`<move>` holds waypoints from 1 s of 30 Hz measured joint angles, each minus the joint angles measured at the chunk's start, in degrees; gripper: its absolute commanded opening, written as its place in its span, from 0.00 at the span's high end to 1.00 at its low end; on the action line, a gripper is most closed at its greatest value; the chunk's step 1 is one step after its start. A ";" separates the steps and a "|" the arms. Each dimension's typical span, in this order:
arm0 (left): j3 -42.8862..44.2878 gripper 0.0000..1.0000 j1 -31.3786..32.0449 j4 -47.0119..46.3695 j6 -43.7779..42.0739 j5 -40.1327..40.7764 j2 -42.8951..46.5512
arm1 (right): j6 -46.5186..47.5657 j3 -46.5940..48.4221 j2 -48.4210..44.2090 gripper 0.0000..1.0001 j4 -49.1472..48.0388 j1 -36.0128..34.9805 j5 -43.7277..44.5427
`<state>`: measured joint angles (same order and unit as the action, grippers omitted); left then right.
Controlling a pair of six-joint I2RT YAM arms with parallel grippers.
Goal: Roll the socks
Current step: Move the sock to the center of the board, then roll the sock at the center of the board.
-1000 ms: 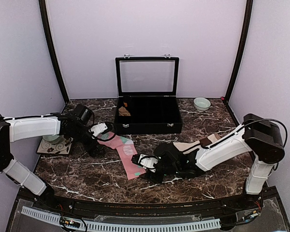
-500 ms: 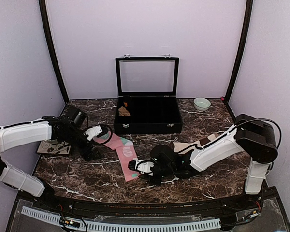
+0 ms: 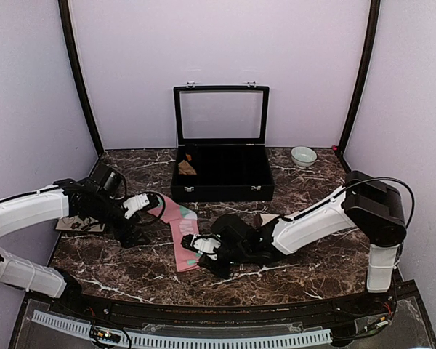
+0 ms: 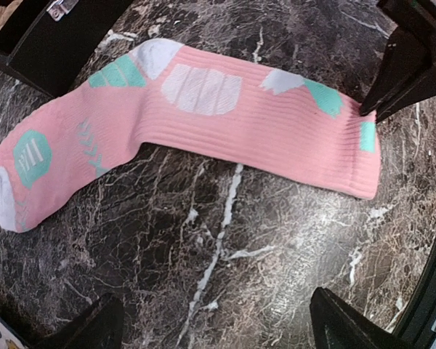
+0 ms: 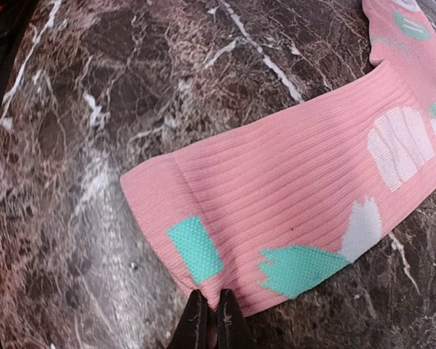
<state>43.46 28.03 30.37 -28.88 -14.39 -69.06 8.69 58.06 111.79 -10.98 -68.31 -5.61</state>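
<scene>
The pink sock (image 3: 180,231) with mint-green and white patches lies flat and stretched out on the marble, also filling the left wrist view (image 4: 203,123). My right gripper (image 5: 208,313) is shut on the edge of its ribbed cuff (image 5: 203,254), low at the front centre in the top view (image 3: 196,256). Just left of the sock, my left gripper (image 3: 136,234) hovers open over bare marble (image 4: 218,331), its fingers wide apart with nothing between them. Only a corner of the cream-beige sock (image 3: 266,217) peeks out behind the right arm.
An open black case (image 3: 221,182) stands at the back centre with a small tan bundle (image 3: 187,167) in its left compartment. A pale bowl (image 3: 303,155) sits at the back right. A patterned mat (image 3: 76,224) lies under the left arm.
My right gripper slid left along the sock and closed on its cuff edge. The left arm drew back to the left and toward the front. The sock shifted slightly left.
</scene>
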 measured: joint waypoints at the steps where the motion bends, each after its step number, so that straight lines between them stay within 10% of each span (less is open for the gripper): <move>1: -0.07 0.10 0.02 0.20 -0.13 -0.87 0.26 | -1.97 1.27 0.79 0.92 0.55 -0.09 -0.07; 7: -1.05 0.12 2.16 1.44 -1.40 -5.62 1.29 | -14.25 4.50 3.63 0.54 -0.22 -0.28 -1.73; 15: -2.21 0.16 7.82 1.36 -2.91 -7.61 -0.76 | -19.32 -1.29 1.40 0.49 -8.37 -0.33 -2.86; 30: 1.55 0.57 25.29 -5.49 -4.31 -2.51 -13.94 | -18.21 -19.56 -23.93 0.51 -14.08 3.54 9.77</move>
<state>45.01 53.32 24.88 -33.19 -16.91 -83.00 -9.52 38.50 87.85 -25.06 -64.77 4.16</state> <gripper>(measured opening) 0.508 0.502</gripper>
